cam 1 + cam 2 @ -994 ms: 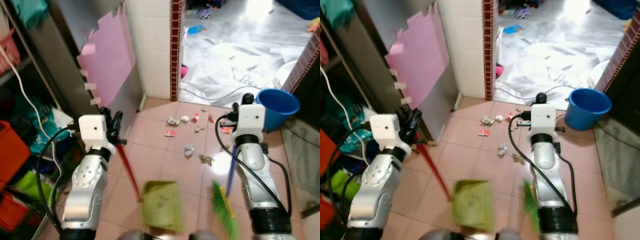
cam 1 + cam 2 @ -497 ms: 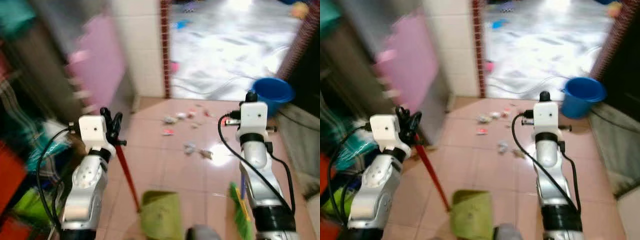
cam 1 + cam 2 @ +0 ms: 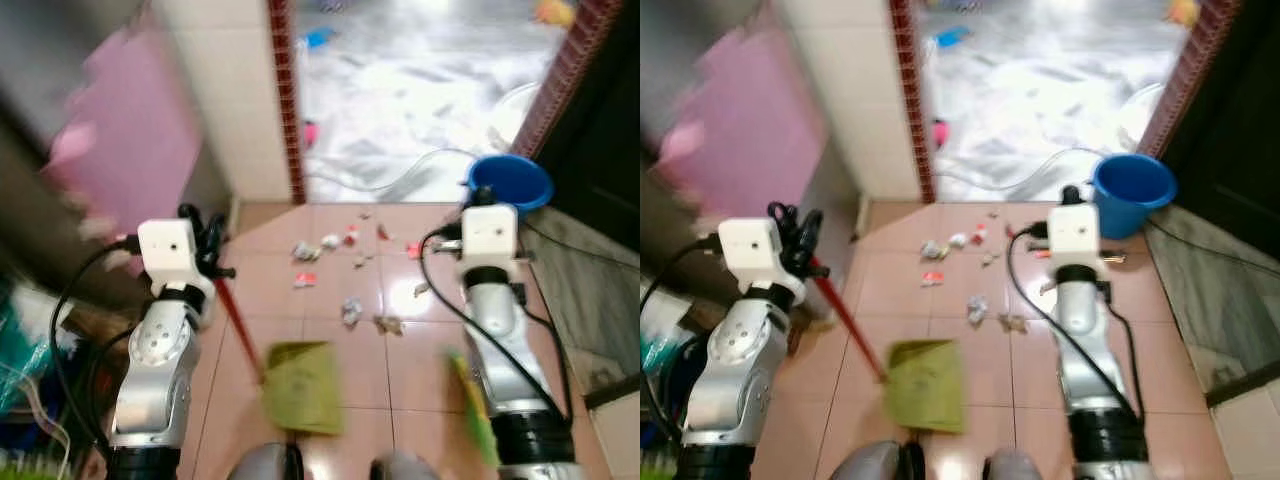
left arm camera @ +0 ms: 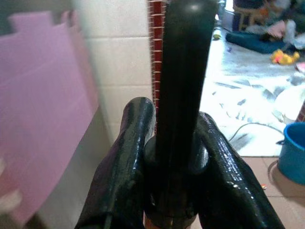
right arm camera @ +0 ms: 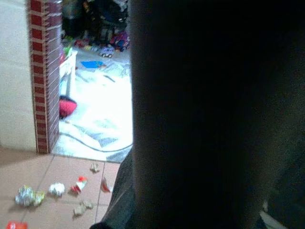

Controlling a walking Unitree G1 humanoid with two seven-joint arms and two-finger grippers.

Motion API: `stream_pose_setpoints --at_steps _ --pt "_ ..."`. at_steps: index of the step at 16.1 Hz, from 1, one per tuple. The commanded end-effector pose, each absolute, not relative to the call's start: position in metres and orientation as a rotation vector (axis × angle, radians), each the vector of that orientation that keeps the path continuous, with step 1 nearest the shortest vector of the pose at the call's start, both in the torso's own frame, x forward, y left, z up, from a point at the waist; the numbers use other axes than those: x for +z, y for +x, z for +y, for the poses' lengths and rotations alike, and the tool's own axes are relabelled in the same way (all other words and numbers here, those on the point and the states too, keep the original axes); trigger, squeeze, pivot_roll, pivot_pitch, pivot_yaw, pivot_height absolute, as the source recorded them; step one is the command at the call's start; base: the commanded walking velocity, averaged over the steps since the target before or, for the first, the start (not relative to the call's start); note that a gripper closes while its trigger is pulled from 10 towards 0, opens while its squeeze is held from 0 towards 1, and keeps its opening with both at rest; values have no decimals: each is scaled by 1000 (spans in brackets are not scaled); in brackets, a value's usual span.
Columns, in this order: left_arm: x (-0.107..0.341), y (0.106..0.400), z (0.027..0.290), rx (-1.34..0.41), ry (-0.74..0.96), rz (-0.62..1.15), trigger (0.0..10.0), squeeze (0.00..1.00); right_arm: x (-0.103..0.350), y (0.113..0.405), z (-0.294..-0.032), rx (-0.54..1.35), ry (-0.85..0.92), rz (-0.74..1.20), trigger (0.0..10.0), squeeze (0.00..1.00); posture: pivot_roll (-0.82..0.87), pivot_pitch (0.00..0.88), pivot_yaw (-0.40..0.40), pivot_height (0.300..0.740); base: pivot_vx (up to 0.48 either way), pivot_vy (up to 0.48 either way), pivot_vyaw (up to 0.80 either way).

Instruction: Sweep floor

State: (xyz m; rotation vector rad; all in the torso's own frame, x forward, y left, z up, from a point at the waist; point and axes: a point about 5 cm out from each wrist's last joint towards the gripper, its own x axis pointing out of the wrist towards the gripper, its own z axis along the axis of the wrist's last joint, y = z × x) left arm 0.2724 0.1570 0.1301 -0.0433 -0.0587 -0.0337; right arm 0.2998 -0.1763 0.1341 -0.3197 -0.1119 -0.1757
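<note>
Standing on pink square floor tiles (image 3: 330, 395), I face a doorway edged with a strip of red brick (image 3: 285, 100). On my left a pink foam sheet (image 3: 125, 150) with a notched edge leans against the wall. My left arm is bent upward, and my left gripper (image 3: 205, 240) is clenched on the thin red handle (image 3: 238, 325) of a flat, yellow-green plastic dustpan (image 3: 300, 385) that rests low on the floor between my arms; in the left wrist view both glossy black fingers (image 4: 126, 171) press against the handle's dark rounded top. Ahead of the dustpan, crumpled paper scraps and wrappers (image 3: 345, 275) lie scattered across the tiles near the threshold. My right arm is raised with the forearm upright; I cannot tell how my right gripper (image 3: 478, 200) stands. A green-bristled broom (image 3: 470, 405) hangs blurred beside that arm. Further right sits a round blue plastic bucket (image 3: 510, 185).
</note>
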Motion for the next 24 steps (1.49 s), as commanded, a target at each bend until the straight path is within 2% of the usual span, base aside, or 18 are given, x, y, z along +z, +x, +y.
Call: stream_pose_setpoints --at_steps 1,4,12,17,21,24 --pt "144 269 154 -31 -44 -130 10000 0 139 300 -184 -205 -351 -136 10000 0 8 40 90 740 360 315 0" --pt "156 274 149 -42 -46 -171 10000 0 140 302 -184 -208 -352 -142 10000 0 8 50 95 740 336 342 0" --pt "162 287 163 62 23 -221 10000 0 146 310 -181 -189 -336 -175 10000 0 4 50 98 740 335 344 0" --pt "166 305 150 16 -9 -227 10000 0 161 323 -183 -206 -357 -238 10000 0 -15 0 120 740 480 0 0" --pt "148 300 141 15 5 -184 10000 0 160 317 -192 -239 -362 -242 10000 0 -50 0 123 740 476 0 0" --pt "138 303 136 9 0 -158 10000 0 165 313 -180 -191 -366 -262 10000 0 -85 0 115 740 471 0 0"
